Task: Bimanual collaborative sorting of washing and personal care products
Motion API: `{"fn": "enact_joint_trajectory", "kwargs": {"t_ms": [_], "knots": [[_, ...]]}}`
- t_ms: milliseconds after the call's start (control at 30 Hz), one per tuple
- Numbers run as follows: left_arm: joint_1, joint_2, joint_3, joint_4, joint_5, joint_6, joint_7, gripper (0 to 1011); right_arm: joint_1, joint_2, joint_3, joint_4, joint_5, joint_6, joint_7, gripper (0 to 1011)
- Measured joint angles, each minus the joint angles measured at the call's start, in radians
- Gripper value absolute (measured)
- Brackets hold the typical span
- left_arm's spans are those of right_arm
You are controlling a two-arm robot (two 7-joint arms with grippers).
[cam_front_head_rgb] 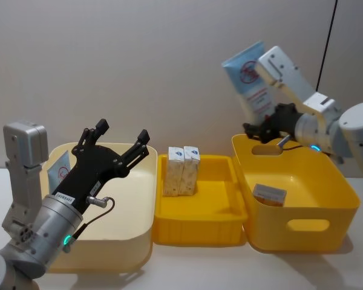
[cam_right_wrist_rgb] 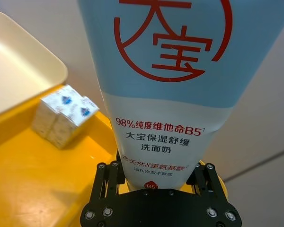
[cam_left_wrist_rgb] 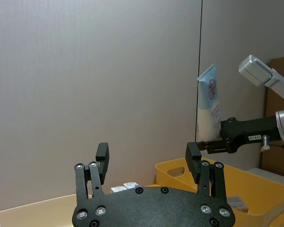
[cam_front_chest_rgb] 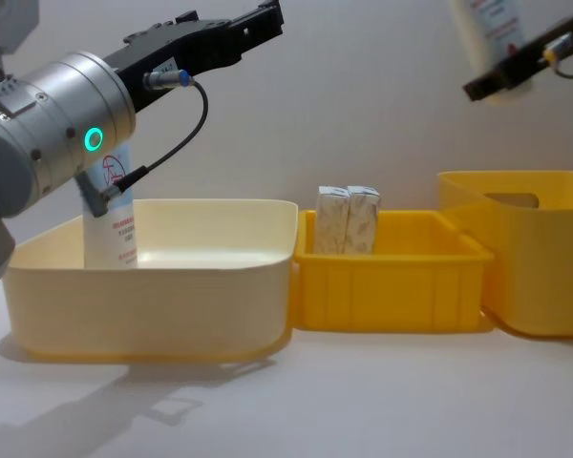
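The right pincer [cam_front_head_rgb: 267,128] is clamped on the low end of a tall pale-blue and white squeeze tube [cam_front_head_rgb: 249,78]. The tube is held high in the air, above the back rim of the big yellow tub [cam_front_head_rgb: 327,202], at about 2 o'clock in the head view. It leans back toward 11 o'clock. The tube looks soft and light, so it can be squashed if it is pinched too hard. Its skin looks smooth and may slip. It is best held near the firm cap end, where the pincer is now.

The left pincer [cam_front_head_rgb: 121,138] is held up over the cream tub [cam_front_head_rgb: 142,199] at 9 o'clock, with its fingers spread apart and nothing between them. A second squeeze tube [cam_front_chest_rgb: 110,221] stands upright inside the cream tub, at its left end.

Two small marbled cartons [cam_front_head_rgb: 183,171] stand side by side, touching, in the small yellow tray [cam_front_head_rgb: 196,226] in the middle. They look stiff and light, and can be gripped by their flat sides. A small flat box [cam_front_head_rgb: 269,194] lies inside the big yellow tub.
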Motion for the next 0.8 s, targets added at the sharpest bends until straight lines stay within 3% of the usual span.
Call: {"fn": "enact_joint_trajectory", "kwargs": {"t_ms": [200, 433, 800], "knots": [[0.0, 0.0, 0.0, 0.0, 0.0, 0.0, 0.0, 1003, -0.002, 0.012, 0.029, 0.007, -0.007, 0.048, -0.034, 652], [0.0, 0.0, 0.0, 0.0, 0.0, 0.0, 0.0, 1003, 0.019, 0.021, 0.06, 0.078, -0.015, 0.106, -0.06, 652], [0.0, 0.0, 0.0, 0.0, 0.0, 0.0, 0.0, 1003, 0.046, 0.023, 0.083, 0.159, -0.022, 0.143, -0.074, 652]]}}
